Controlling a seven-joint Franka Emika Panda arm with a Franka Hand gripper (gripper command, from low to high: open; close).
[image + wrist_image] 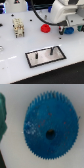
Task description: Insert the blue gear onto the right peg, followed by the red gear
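Observation:
The blue gear point(50, 129) fills most of the wrist view, lying flat on the white table with its dark centre hole showing. In the exterior view only a part of the blue gear point(69, 31) shows, under the arm at the right. My gripper point(64, 26) hangs right above it; its fingers do not show clearly, and only one appears, at the left edge of the wrist view. The red gear point(45, 28) lies on the table to the exterior view's left of the gripper. The right peg point(51, 50) stands upright on the grey plate point(44, 60) nearer the front, with nothing on it.
A shorter pin point(36, 56) stands on the same plate. A beige block-like object point(18, 27) sits at the exterior view's left. A green fingertip of my gripper shows beside the blue gear in the wrist view. Dark cables and clutter run along the back.

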